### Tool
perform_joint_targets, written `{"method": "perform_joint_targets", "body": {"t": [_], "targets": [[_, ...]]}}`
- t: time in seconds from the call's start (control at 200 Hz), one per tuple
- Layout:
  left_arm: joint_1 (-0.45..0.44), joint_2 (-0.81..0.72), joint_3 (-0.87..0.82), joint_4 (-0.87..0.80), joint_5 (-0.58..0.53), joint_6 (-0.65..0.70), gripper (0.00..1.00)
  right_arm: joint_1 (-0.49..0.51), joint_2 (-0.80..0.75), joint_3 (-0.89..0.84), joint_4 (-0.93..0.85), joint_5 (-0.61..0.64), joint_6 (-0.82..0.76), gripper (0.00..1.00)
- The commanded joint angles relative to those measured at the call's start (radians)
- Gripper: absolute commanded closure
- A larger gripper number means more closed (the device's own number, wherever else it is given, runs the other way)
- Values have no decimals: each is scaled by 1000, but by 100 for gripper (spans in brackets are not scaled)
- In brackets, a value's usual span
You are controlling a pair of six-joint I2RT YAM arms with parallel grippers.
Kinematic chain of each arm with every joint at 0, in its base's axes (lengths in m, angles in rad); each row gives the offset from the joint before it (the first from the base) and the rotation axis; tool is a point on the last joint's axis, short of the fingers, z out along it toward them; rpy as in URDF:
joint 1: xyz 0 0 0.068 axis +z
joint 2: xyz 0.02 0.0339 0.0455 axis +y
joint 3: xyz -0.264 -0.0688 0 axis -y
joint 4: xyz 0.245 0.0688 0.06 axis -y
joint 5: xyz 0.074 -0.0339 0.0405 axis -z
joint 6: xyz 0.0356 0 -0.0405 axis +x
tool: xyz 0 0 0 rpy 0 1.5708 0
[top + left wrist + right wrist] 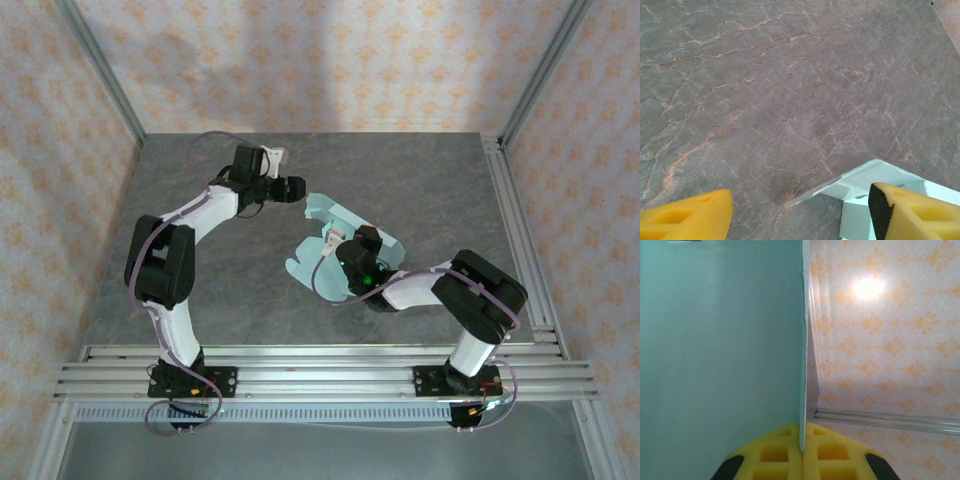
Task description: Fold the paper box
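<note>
The paper box (322, 208), a pale mint sheet, sits right of centre over the grey counter (420, 170). One edge is clamped between the right tool's (802, 442) yellow pads (775, 452) (pressed tight on the card). The left tool (800, 212) hangs just beside a corner of the sheet, its jaws apart.

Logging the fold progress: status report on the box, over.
Right gripper shut on paper box edge. Left gripper open at a box corner. Nothing in the way.
</note>
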Motion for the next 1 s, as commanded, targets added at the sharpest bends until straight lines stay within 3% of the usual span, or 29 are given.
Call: {"method": "perform_joint_targets", "body": {"t": [0.0, 0.385, 0.631, 0.691, 0.741, 0.806, 0.996], "targets": [[-4, 55, 86, -88, 11, 48, 27, 4, -42, 8, -80, 0, 48, 100], [4, 156, 220, -283, 263, 324, 32, 5, -68, 3, -159, -3, 114, 100], [65, 171, 192, -107, 215, 179, 32, 4, -67, 10, -178, -5, 126, 100], [70, 193, 224, -144, 191, 191, 34, 4, -72, 11, -188, -8, 134, 100], [69, 218, 261, -188, 196, 210, 47, 4, -73, 10, -192, -8, 137, 100], [66, 252, 310, -234, 202, 225, 51, 4, -69, 13, -191, -9, 139, 100], [26, 363, 470, -414, 154, 312, 53, 4, -66, 23, -190, -10, 140, 100]]}}
